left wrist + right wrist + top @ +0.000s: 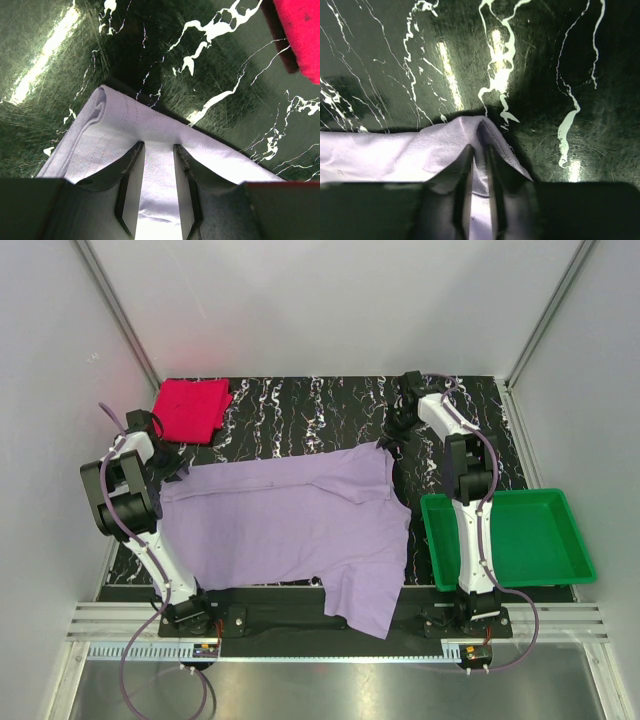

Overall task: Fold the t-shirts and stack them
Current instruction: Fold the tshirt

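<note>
Lavender cotton, a short-sleeved t-shirt (290, 530), lies spread across the black white-veined bench (300, 410) in the top view. One part droops over the near edge. A bright pink-red shirt folded square (190, 408) sits at the far left corner. Your left claw (170, 476) and right claw (388, 440) sit at the lavender shirt's two far corners.

In the left wrist view the left claw (158, 147) straddles the hemmed corner. Cloth fills the gap, but you cannot tell whether it is pinched.

In the right wrist view the right claw (479, 148) is clenched on a thin raised ridge of the corner.

So shallow a bite may slip when you lift. If one corner rises first, the cloth will skew. The overhanging part could drag, or brush the green plastic tray (500, 496).

The bench is glossy and throws glare. White walls enclose it.
</note>
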{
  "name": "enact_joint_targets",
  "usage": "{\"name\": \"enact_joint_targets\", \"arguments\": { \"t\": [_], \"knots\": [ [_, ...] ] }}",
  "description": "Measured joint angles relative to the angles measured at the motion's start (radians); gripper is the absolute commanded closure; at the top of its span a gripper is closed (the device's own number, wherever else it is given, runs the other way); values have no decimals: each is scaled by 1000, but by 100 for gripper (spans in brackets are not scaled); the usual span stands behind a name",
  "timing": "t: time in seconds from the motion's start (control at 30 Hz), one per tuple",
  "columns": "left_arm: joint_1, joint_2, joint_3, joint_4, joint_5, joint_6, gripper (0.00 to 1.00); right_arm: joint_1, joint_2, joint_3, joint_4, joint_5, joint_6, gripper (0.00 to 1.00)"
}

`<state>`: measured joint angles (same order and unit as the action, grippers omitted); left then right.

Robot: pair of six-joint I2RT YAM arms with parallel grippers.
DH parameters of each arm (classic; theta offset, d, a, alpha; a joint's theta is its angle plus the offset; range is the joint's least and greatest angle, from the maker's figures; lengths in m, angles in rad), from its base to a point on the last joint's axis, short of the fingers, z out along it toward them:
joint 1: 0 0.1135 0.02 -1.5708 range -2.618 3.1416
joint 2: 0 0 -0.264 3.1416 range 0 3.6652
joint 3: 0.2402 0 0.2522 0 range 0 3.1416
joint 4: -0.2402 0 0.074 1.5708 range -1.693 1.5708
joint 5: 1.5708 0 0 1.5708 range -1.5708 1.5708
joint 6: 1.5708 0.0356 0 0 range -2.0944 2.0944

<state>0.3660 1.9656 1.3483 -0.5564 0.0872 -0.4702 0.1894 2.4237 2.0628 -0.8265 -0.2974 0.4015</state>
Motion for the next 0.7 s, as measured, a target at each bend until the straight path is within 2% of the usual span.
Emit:
{"name": "enact_joint_targets", "arguments": {
  "t": [0.13,0.2,0.4,0.7],
  "knots": [
    [0,0,0,0,0,0,65,0,0,-11,3,-3,5,97],
    [0,0,0,0,0,0,64,0,-2,-11,0,-2,11,99],
    [1,0,0,0,-1,1,64,0,-58,-24,-51,18,36,100],
    [2,0,0,0,-1,0,64,-5,-205,-144,-58,49,56,100]
  ]
}}
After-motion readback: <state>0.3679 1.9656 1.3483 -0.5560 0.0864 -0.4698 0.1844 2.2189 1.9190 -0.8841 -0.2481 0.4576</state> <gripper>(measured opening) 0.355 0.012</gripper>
